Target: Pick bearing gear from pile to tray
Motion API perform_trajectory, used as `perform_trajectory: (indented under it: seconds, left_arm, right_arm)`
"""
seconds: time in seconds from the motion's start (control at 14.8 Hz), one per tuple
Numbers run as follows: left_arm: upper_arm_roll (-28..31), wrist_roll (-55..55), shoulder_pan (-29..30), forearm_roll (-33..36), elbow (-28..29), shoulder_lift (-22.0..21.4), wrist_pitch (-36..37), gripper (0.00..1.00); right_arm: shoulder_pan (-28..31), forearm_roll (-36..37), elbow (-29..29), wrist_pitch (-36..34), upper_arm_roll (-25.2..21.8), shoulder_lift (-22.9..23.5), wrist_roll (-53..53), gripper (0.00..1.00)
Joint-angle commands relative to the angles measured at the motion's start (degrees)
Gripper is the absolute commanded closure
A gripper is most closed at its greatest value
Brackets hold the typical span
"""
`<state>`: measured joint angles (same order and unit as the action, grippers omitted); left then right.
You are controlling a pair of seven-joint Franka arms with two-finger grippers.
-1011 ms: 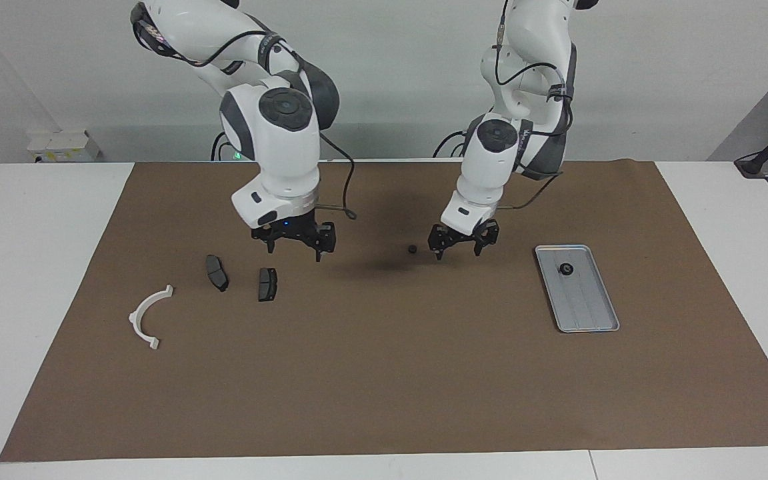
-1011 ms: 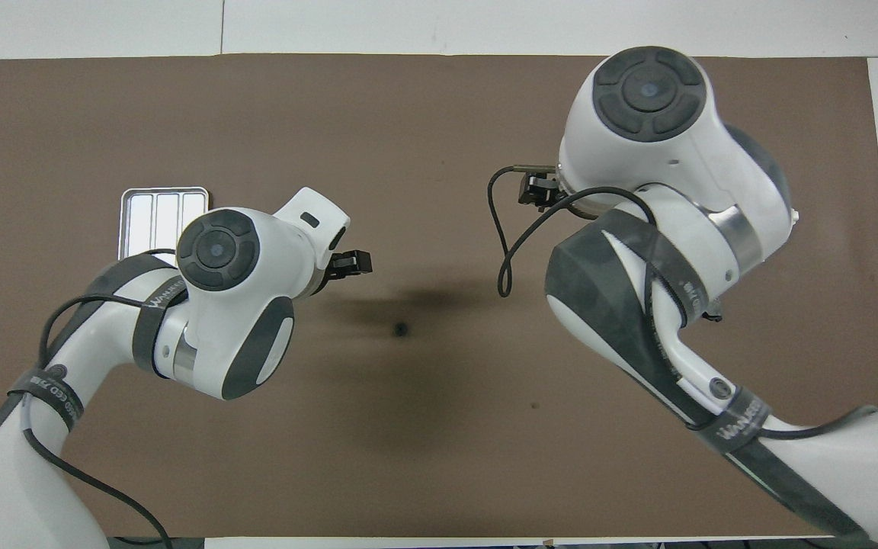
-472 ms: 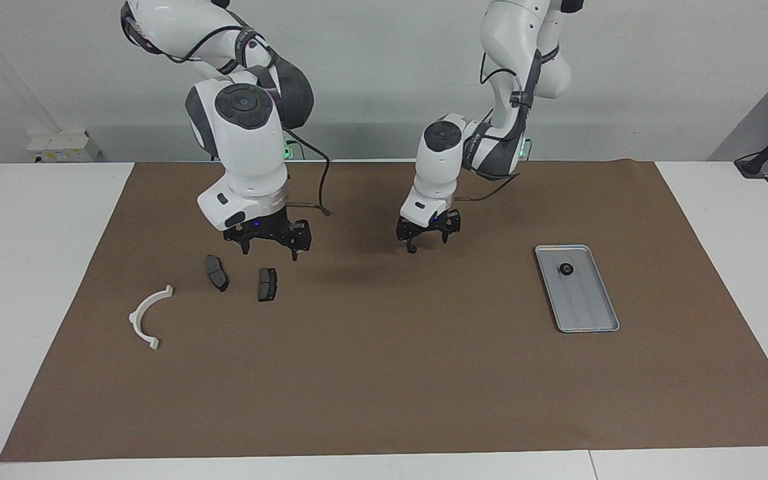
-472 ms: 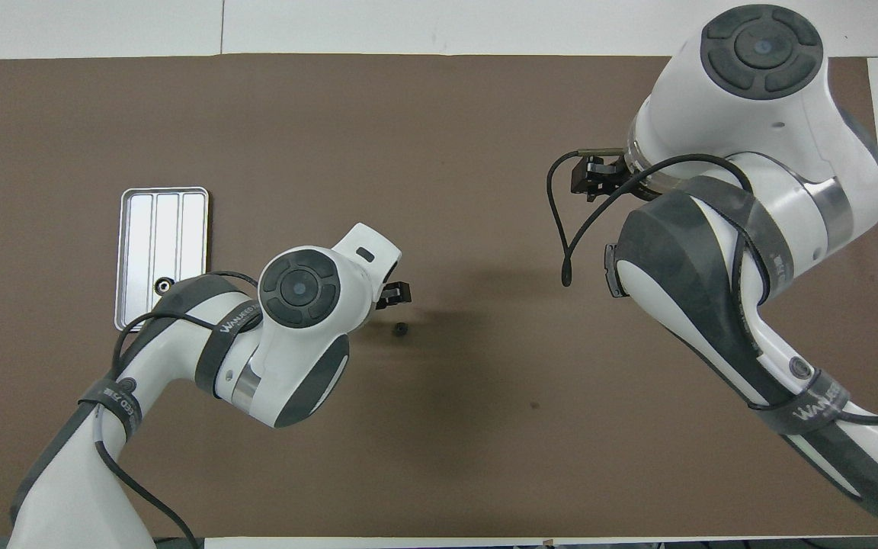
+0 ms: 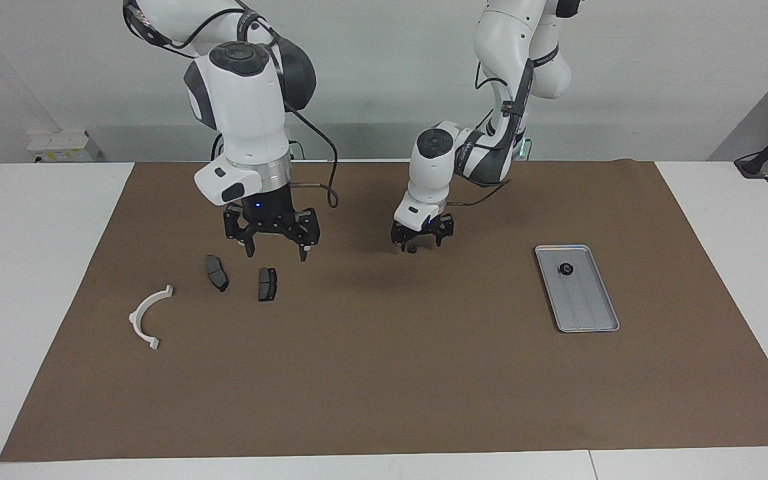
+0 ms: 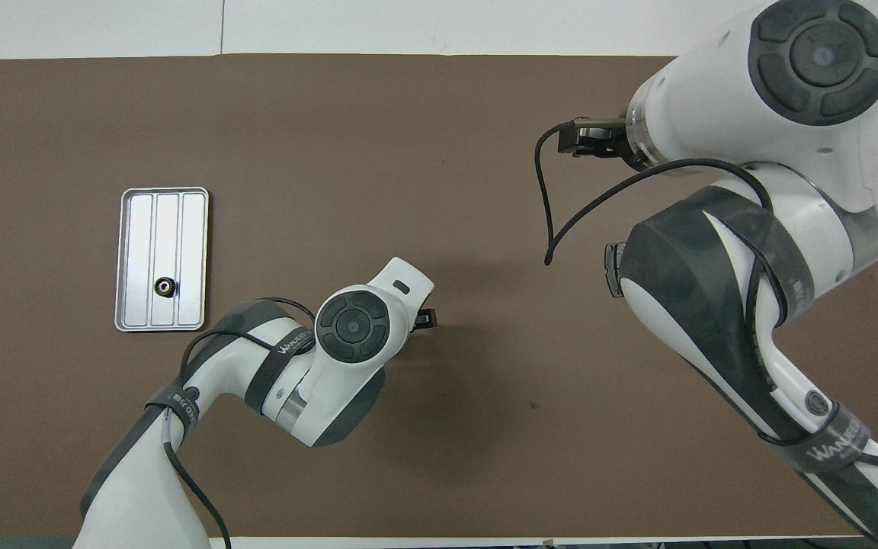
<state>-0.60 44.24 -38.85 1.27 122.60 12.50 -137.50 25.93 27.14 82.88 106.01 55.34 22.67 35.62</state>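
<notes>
A small black bearing gear (image 5: 411, 250) lies on the brown mat, apart from the rest of the pile. My left gripper (image 5: 422, 244) hangs open low over it, fingers straddling it; whether they touch it I cannot tell. In the overhead view the left wrist hides this gear and only a gripper tip (image 6: 425, 320) shows. A second black gear (image 5: 566, 269) (image 6: 163, 287) sits in the silver tray (image 5: 587, 307) (image 6: 180, 229) toward the left arm's end. My right gripper (image 5: 276, 248) is open above two dark brake pads (image 5: 217, 273) (image 5: 267, 284).
A white curved plastic arc (image 5: 133, 319) lies toward the right arm's end, farther from the robots than the brake pads. The brown mat (image 5: 384, 373) covers most of the white table. In the overhead view the right arm hides the arc and the pads, except for part of one pad.
My left gripper has travelled from beside the tray toward the loose gear and come down over it. My right gripper has shifted slightly toward its own end and turned above the brake pads.
</notes>
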Motion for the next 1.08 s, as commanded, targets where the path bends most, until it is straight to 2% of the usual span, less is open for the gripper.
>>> perform_trajectory:
  seconds: [0.0, 0.27, 0.47, 0.67, 0.81, 0.88, 1.01]
  left_arm:
    - [1.0, 1.3, -2.2, 1.4, 0.9, 0.3, -1.5, 0.0]
    - [1.0, 1.4, -2.3, 1.5, 1.1, 0.5, -2.0, 0.0]
    - [1.0, 1.4, -2.4, 1.5, 1.2, 0.5, -2.0, 0.03]
    - [1.0, 1.4, -2.3, 2.3, 2.5, 0.4, -2.3, 0.14]
    - [1.0, 1.4, -2.3, 2.3, 2.6, 0.3, -2.7, 0.25]
    - [1.0, 1.6, -2.4, 2.3, 2.6, 0.4, -2.7, 0.32]
    - [1.0, 2.6, -2.4, 2.3, 2.6, 0.4, -2.7, 0.55]
  right_arm:
    - [1.5, -0.2, 0.5, 1.6, 0.3, -0.3, -10.3, 0.0]
    - [4.1, 1.3, 0.5, 4.5, 0.0, -0.3, -32.9, 0.0]
    - [4.2, 4.3, 0.5, 4.5, 0.0, -0.3, -38.8, 0.0]
    - [4.2, 8.5, 0.6, 4.5, 0.0, -0.3, -48.0, 0.0]
    - [5.0, 10.2, 0.6, 5.4, 0.0, -0.3, -55.8, 0.0]
    - [5.3, 11.6, 0.7, 5.9, 0.0, -0.3, -59.5, 0.0]
    - [5.9, 12.1, 0.6, 6.0, 0.0, -0.3, -65.3, 0.0]
